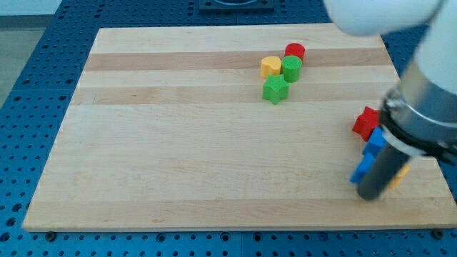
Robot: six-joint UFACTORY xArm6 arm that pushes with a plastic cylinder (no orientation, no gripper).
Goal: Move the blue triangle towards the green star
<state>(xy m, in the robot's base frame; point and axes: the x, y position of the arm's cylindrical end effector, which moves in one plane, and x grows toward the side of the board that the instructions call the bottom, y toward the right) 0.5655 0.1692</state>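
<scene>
Bench [178, 157] mostly bare. Green star [275, 90] sits far off toward the view's top. My tip [370, 196] crowds a blue block [363, 168], shape unclear, beside the red star [366, 123]. End effector: bare rod, nothing pinched. Risk: I drag the red star or yellow piece [400, 173] along.

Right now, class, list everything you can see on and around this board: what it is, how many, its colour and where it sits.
Wooden board: one, pale wood, fills most of the view.
Blue perforated surface: one, under and around the board.
Red cylinder: one, near the view's top.
Yellow block: one, left of the green cylinder.
Green cylinder: one, just below the red cylinder.
Green star: one, lowest of that cluster.
Red star: one, view's right.
Blue blocks: apparently two, shapes unclear, below the red star.
Orange-yellow block: one, mostly hidden behind the rod.
My tip: one, dark, against the blue blocks.
</scene>
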